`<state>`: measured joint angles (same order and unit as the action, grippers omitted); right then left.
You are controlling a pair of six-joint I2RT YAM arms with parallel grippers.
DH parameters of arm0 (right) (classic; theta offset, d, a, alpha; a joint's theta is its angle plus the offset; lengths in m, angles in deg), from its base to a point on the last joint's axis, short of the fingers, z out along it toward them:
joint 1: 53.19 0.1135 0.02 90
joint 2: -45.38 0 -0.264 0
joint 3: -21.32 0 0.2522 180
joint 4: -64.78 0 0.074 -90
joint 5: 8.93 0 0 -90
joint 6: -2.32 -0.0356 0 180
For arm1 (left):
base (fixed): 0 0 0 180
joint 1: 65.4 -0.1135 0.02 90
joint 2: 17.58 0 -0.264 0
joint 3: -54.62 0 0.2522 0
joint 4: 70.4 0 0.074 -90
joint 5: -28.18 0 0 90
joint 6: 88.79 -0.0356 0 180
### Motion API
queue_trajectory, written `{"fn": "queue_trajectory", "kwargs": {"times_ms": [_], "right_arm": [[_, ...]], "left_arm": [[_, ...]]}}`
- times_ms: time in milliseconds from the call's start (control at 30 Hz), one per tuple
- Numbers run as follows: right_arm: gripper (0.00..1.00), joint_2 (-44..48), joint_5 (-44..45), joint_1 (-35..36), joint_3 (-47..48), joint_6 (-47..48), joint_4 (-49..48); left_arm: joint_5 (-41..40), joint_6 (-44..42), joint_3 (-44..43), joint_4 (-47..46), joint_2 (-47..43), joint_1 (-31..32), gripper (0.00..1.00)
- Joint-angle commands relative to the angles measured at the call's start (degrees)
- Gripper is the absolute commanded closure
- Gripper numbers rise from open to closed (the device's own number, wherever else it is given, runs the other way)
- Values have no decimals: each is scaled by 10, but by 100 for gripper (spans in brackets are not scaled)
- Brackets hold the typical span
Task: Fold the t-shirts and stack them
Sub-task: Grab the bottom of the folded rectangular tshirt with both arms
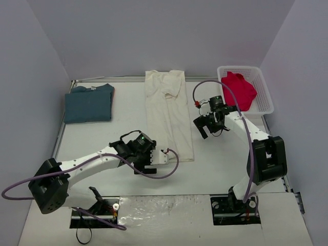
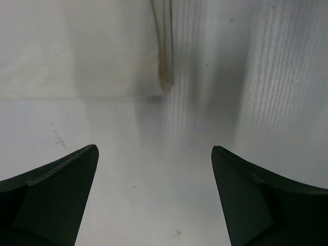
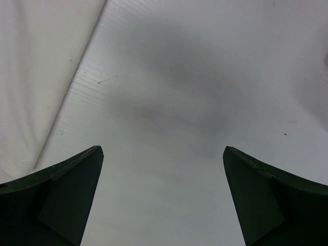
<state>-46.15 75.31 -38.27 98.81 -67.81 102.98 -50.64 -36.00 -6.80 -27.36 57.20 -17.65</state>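
Observation:
The cream-white t-shirt (image 1: 169, 113) lies in a long folded strip down the middle of the table. The teal-blue t-shirt (image 1: 89, 104) sits folded at the far left. The red t-shirt (image 1: 238, 89) lies crumpled in the basket. My left gripper (image 1: 151, 163) is open and empty, just left of the cream shirt's near corner. In the left wrist view that corner (image 2: 164, 82) lies ahead of the gripper (image 2: 154, 149), not touching it. My right gripper (image 1: 211, 130) hovers open and empty, right of the cream shirt. The shirt's edge (image 3: 36, 77) shows left of this gripper (image 3: 162, 151).
The white lattice basket (image 1: 265, 89) stands at the far right corner. Grey walls close in the table on three sides. Purple cables loop from both arms, one (image 1: 171, 166) lying near the cream shirt's near end.

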Motion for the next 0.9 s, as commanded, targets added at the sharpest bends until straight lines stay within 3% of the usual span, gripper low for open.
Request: {"fn": "queue_trajectory", "kwargs": {"times_ms": [0, 100, 467, 600, 867], "right_arm": [[0, 21, -34, -29, -4, -5, 10], [0, 17, -44, -62, 0, -11, 11], [0, 32, -38, -94, -8, -15, 11], [0, 28, -39, -95, -8, -13, 11], [0, 24, -30, -95, -8, -10, 13]], "left_arm": [[-25, -9, 19, -70, -12, 30, 8], [-41, -3, 27, -107, 8, 57, 15], [-68, -5, 51, -222, 59, 87, 16], [-82, -3, 34, -219, 86, 90, 21], [-127, -1, -2, -199, 152, 91, 51]]}}
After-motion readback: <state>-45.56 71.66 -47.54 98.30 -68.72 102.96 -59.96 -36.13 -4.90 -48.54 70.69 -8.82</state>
